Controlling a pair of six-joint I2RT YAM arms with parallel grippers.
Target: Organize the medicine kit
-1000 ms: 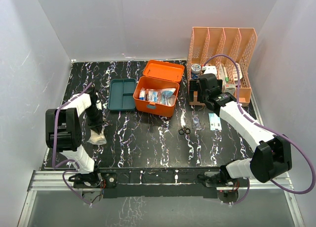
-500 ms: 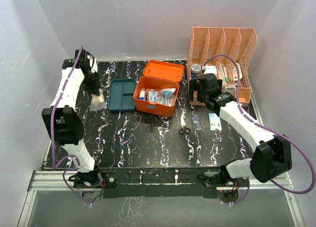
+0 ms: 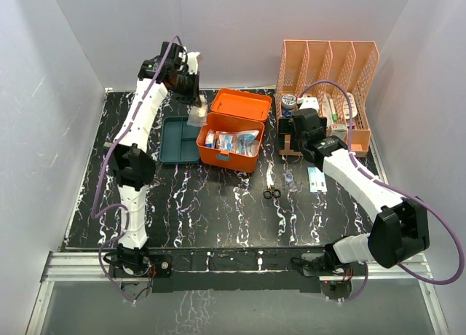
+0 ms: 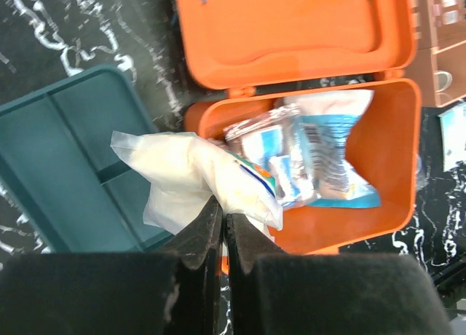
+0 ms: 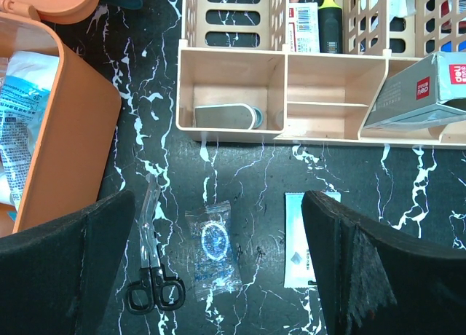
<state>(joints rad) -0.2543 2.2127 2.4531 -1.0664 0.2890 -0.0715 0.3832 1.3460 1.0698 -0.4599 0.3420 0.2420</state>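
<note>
1. the table (image 3: 218, 211) is black with white marble veins. plain white walls (image 3: 240, 29) close it in at the left, right and far sides.
2. the left gripper (image 4: 220, 211) reaches to the far side with its jaws pressed together, pinching a crumpled whitish plastic pouch (image 4: 189, 178). the pouch hangs over the left edge of the medicine kit (image 3: 227, 159), partly over the teal tray (image 3: 177, 140).
3. the right gripper (image 5: 218, 204) hovers near the right side with its fingers spread wide apart, holding and touching nothing. it is above loose items on the table.
4. the one medicine kit sits far of centre, its lid tipped back, with several wrapped packets inside; their number is hard to tell.
5. the one teal tray lies out of the kit, just to its left.
6. one pair of scissors (image 5: 149, 266), one clear packet (image 5: 212, 253) and one flat white-blue sachet (image 5: 300, 240) lie apart in a row, near of the organizer.
7. one peach organizer (image 3: 328, 65) with four upright slots stands at the far right.
</note>
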